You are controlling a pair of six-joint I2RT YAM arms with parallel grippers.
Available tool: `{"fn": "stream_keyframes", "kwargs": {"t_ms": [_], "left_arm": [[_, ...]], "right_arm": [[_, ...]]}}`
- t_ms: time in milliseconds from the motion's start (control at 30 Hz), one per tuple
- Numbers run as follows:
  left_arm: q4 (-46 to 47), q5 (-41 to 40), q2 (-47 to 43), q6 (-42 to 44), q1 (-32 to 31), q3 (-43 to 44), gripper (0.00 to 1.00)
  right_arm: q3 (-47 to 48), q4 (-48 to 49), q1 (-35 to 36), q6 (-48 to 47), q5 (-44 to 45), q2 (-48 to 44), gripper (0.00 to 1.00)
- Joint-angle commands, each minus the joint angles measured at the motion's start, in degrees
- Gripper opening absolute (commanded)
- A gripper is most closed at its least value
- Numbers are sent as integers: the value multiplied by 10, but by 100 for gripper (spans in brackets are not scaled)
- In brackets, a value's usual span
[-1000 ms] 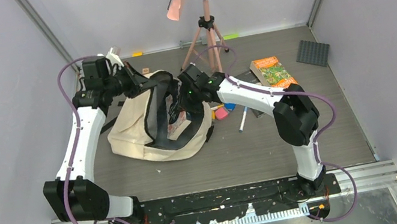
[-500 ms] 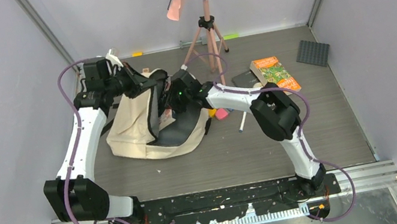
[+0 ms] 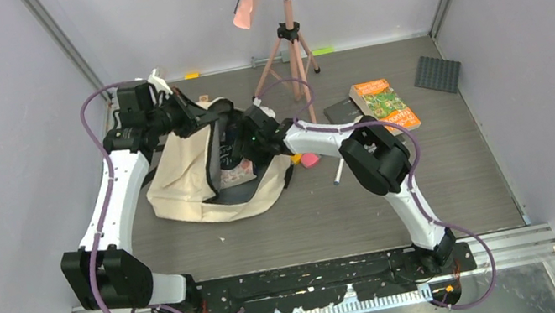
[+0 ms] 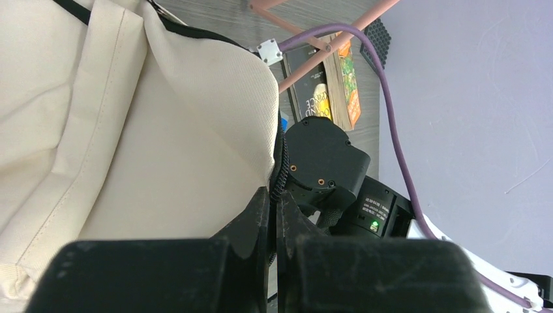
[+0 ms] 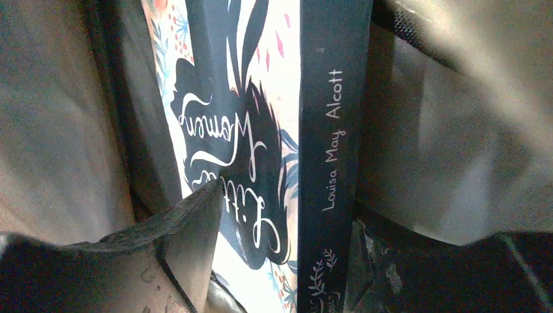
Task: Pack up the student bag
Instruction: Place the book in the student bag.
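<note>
Tabletop (image 3: 310,219): student bag (image 3: 180,177) around right pincer (image 5: 283,228)

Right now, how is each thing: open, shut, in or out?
student bag: open, mouth edge held up.
Little Women book: closed, inside the student bag.
left gripper: shut on the student bag's zip edge.
right gripper: inside the student bag, jaws either side of the Little Women book; grip unclear.
orange book: closed, lying outside on the table.
</note>
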Motion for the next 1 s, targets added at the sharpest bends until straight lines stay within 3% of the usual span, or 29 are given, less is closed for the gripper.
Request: {"fn": "stream_keyframes", "kwargs": {"t_ms": [0,167,300,367,400,467,867,967], "left_arm": [[9,11,-23,7,-2,23,0],[-4,9,-27,15,-2,20,0],[-9,10,-26,19,-2,20,0],[-9,14,-26,21,-1,20,0],[-8,17,-25,21,-2,20,0],[-9,17,-26,20,-2,20,0],[-27,-3,-31,3,-1,30,0],[-24,-3,-32,-7,-1,29,0]], "right_arm": [[-15,-68,3,-58,58,-53,63],[-23,-109,2,-80,79,-74,63],[-27,-95,2,-75,50,-65,43],[-20,-72,0,-66,9,-52,28],[-19,-44,-2,-59,-25,-49,14],[-22,-1,-6,-21,-63,-43,2],[-96,203,-31,222,-95,-135,1],[-107,250,-30,239,-101,-130,1]]}}
